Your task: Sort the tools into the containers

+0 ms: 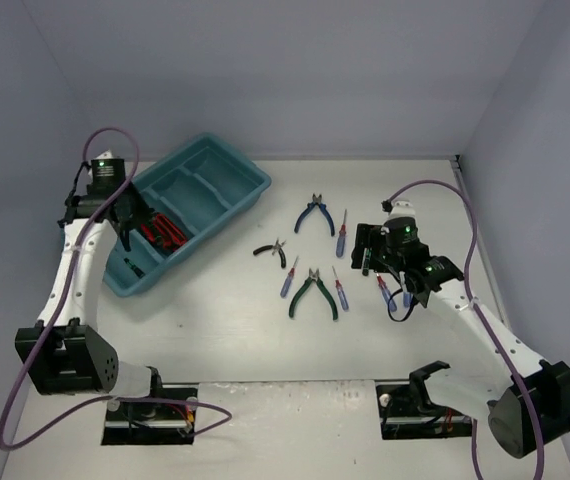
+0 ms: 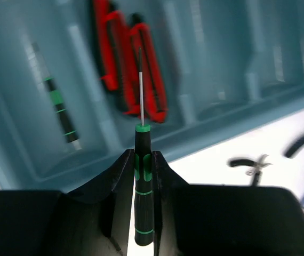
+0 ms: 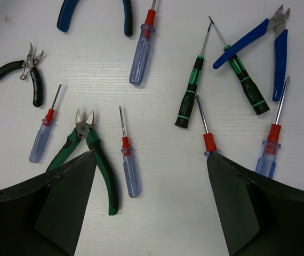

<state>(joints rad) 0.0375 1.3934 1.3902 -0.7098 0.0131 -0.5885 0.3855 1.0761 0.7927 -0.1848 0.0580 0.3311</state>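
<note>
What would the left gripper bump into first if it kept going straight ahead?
Probably the red-handled cutters in the teal tray; the screwdriver the left gripper holds aims at them. Depth is unclear.

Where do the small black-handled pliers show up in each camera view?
Top external: the small black-handled pliers lie mid-table, right of the teal plastic tray.
Left wrist: blurred, right side, on the table outside the tray.
Right wrist: upper left.
Shared landmark: the blue-handled pliers, up and right of them in the top and right wrist views.
</note>
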